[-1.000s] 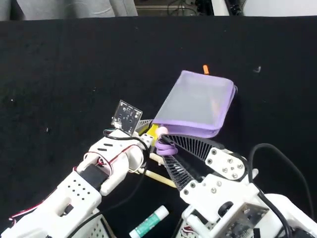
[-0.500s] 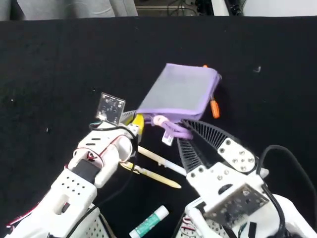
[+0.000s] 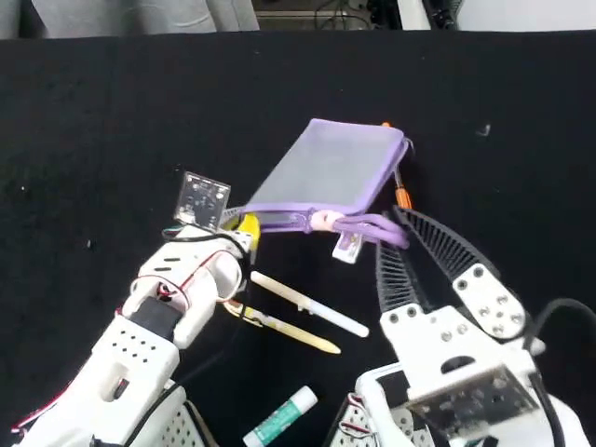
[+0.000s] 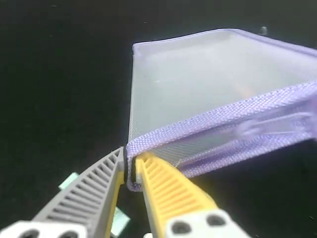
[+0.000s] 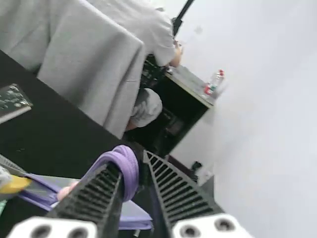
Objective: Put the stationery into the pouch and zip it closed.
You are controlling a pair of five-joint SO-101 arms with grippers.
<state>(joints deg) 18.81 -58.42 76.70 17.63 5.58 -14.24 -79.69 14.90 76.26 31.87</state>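
From above, the pouch [image 3: 340,172] lies mid-table [image 3: 112,121]. The left gripper [image 3: 246,226] pinches its near corner and the right gripper [image 3: 389,233] holds the zip loop [image 3: 368,226]. A white pen [image 3: 307,304], a yellow pen [image 3: 284,326] and a glue stick [image 3: 279,419] lie outside, between the arms. I judge the step in hand is opening the zip.

In the left wrist view, the left gripper [image 4: 130,157] is clamped narrow on the corner seam of the pouch [image 4: 198,84].

In the right wrist view, the right gripper [image 5: 132,161] is closed on the zip loop [image 5: 124,166]. The next move calls for a pull along the zip while the corner is held firm. The pens below may be swept, and an orange pen [image 3: 402,197] touches the pouch edge.

L tool [image 4: 130,161], R tool [image 5: 132,167]: both clamped.
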